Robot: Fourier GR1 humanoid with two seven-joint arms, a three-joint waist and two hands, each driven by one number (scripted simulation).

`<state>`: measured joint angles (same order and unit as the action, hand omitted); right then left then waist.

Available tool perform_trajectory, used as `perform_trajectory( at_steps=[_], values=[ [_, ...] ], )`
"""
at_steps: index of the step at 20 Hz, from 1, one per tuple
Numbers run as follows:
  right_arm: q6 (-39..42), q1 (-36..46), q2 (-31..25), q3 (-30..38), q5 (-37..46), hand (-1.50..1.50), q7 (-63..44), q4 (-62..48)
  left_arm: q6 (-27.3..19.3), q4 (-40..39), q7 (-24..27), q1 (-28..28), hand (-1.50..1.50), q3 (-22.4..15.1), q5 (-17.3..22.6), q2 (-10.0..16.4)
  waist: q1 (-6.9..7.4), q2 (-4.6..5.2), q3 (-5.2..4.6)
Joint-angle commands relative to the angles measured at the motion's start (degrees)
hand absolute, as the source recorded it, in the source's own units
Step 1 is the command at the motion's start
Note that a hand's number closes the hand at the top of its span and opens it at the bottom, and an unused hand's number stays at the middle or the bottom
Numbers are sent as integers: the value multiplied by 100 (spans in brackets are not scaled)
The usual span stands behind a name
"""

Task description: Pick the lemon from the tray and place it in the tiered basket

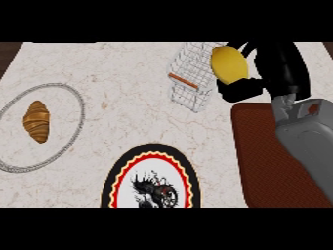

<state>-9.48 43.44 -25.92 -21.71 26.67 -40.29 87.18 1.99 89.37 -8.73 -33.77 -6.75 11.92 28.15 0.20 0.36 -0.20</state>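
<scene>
A yellow lemon (pixel 229 64) is held in my right hand (pixel 273 68), whose black fingers and thumb curl round it. The hand holds it up at the right side of the wire tiered basket (pixel 189 80), which stands at the back of the counter and has an orange handle. Below the hand lies the dark red tray (pixel 259 146), partly covered by my grey right forearm. My left hand does not show.
A croissant (pixel 37 120) lies on a grey-rimmed round plate (pixel 3 117) at the left. A round plate (pixel 152 178) with a black, red and yellow pattern sits at the front centre. The marble counter's dark edges show at both back corners.
</scene>
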Motion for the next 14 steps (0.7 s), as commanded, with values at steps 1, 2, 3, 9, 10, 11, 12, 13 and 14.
perform_trajectory(
  at_steps=[1,2,3,9,10,11,12,13,14],
  values=[
    [87,241,141,-51,74,150,-162,-363,-161,924,568,1567,0,205,299,-501,-111,-16,-14],
    [-9,302,202,-100,206,150,-152,-445,-143,996,563,1546,0,178,237,-466,-69,-10,-6],
    [-31,353,190,-70,214,150,-90,-459,-151,901,451,1660,0,223,298,-511,-167,4,-9],
    [-192,568,435,-234,565,150,-242,-881,-135,924,526,1648,0,244,233,-602,-130,-12,-9],
    [-328,502,497,-244,606,150,-142,-981,-138,827,534,1651,0,262,233,-630,-123,23,-5],
    [-281,675,491,-237,666,150,-189,-1061,-47,980,530,1579,0,287,247,-528,-49,0,2],
    [-496,667,477,-223,819,150,-105,-1091,-91,791,538,1657,0,288,200,-593,-138,15,-8],
    [-823,710,604,-33,811,150,-126,-1084,18,907,526,1576,0,314,319,-570,-109,7,14],
    [-896,777,625,68,773,150,-106,-1129,-52,940,482,1608,0,268,204,-580,-148,16,21]
  ],
)
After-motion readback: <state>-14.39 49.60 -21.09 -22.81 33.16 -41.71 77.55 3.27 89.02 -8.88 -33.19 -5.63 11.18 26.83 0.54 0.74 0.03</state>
